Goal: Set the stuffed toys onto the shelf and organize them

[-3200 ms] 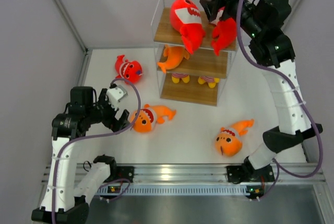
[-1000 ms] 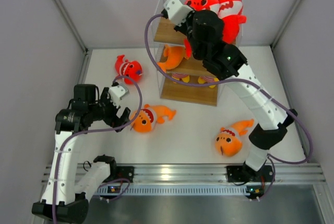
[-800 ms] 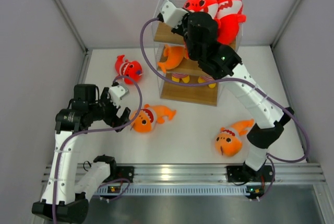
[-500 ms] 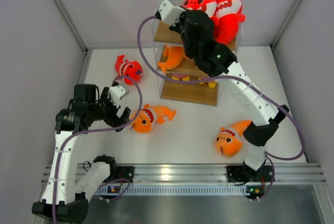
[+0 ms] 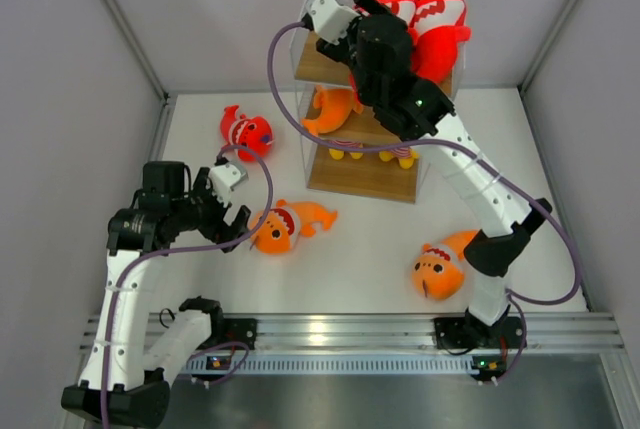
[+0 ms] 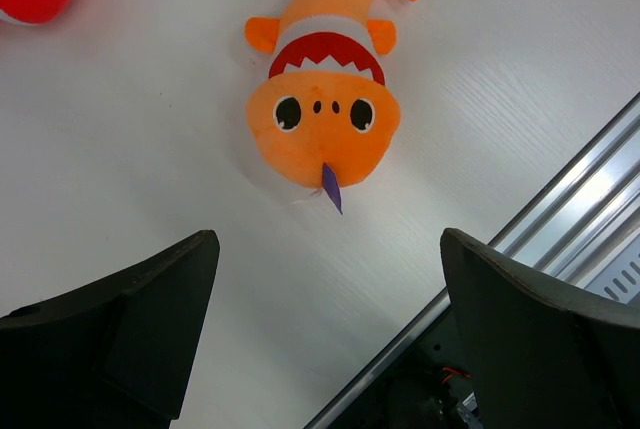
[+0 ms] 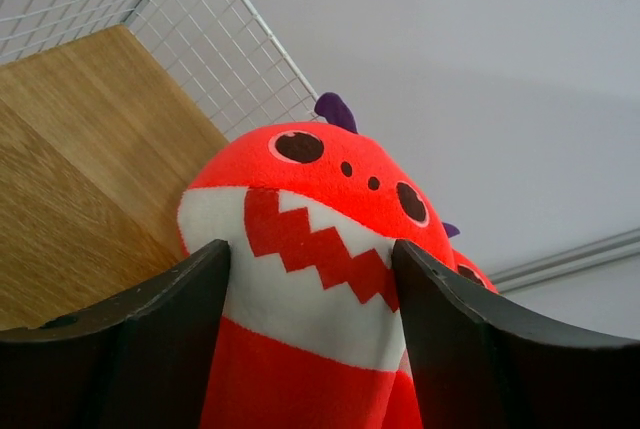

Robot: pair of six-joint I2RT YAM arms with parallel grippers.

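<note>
White table [image 5: 380,249], shelf [image 5: 365,177] top, right end effector [image 7: 310,251] clasping red shark [image 7: 330,174]

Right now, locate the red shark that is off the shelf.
Top view: the loose red shark lies on the table left of the shelf, beyond the left orange fish.

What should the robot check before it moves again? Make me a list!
1. Left gripper open: ok.
2. Nearest orange fish between its fingers: not ok, it lies ahead of them on the table.
3. Red shark upright on the top board of the shelf: ok.
4. Right gripper free of that shark: cannot tell; its fingers sit on either side of it.
5. All toys off the table: not ok; another red shark and a second orange fish lie there too.
</note>
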